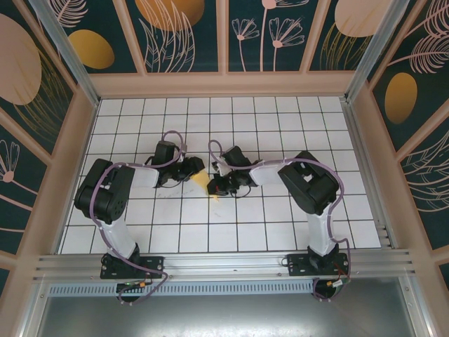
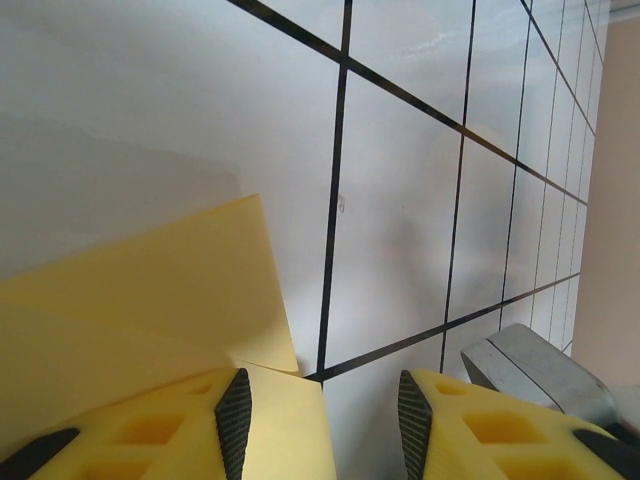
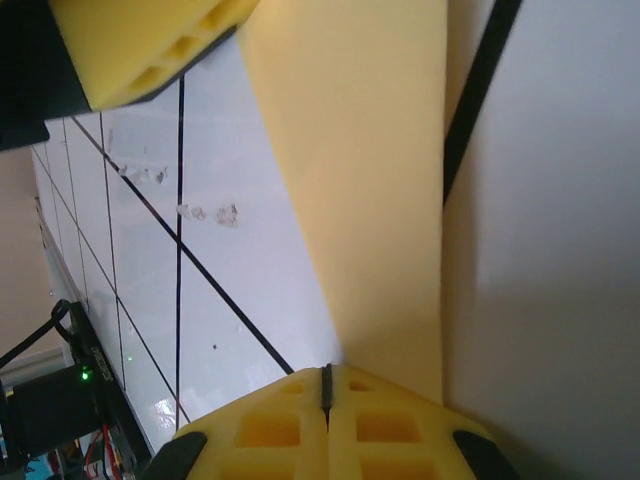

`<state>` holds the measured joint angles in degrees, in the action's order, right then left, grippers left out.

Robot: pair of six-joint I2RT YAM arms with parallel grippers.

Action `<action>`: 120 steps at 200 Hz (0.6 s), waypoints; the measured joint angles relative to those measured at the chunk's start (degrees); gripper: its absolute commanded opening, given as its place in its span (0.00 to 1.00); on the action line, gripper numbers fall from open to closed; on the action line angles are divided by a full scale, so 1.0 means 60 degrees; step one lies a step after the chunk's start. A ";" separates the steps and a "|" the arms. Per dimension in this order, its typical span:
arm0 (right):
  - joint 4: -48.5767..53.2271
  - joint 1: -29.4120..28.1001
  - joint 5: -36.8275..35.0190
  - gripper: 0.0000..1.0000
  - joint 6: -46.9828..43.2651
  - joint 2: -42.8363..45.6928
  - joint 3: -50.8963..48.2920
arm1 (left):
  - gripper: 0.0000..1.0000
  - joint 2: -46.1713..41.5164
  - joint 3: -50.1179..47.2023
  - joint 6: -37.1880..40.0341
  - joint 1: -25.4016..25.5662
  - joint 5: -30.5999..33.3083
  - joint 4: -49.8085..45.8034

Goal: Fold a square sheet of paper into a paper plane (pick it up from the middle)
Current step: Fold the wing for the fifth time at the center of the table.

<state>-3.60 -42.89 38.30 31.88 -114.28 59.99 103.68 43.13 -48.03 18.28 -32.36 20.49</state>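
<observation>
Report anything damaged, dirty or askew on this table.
Small grey smudges mar the white grid table beside the folded yellow paper. They look like scuffs or residue. The paper lies as a narrow folded strip with no tears visible. Nothing else stands out.

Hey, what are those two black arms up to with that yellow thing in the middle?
They are working a partly folded yellow paper on the table, meant to become a paper plane. The right tool is shut with its tips against the paper; pinching or just pressing, I cannot tell. The left tool is open, partly over the paper's edge. No finished plane yet.
</observation>
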 measured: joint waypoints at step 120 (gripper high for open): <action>-0.0127 0.0058 -0.0204 0.00 0.0186 0.1942 -0.2430 | 0.48 0.0044 0.0157 0.0171 0.0051 -0.0029 -0.0240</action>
<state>-4.36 -42.54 37.08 32.99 -102.63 45.41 103.94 44.07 -47.00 18.59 -32.53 19.05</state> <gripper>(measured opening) 0.047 0.472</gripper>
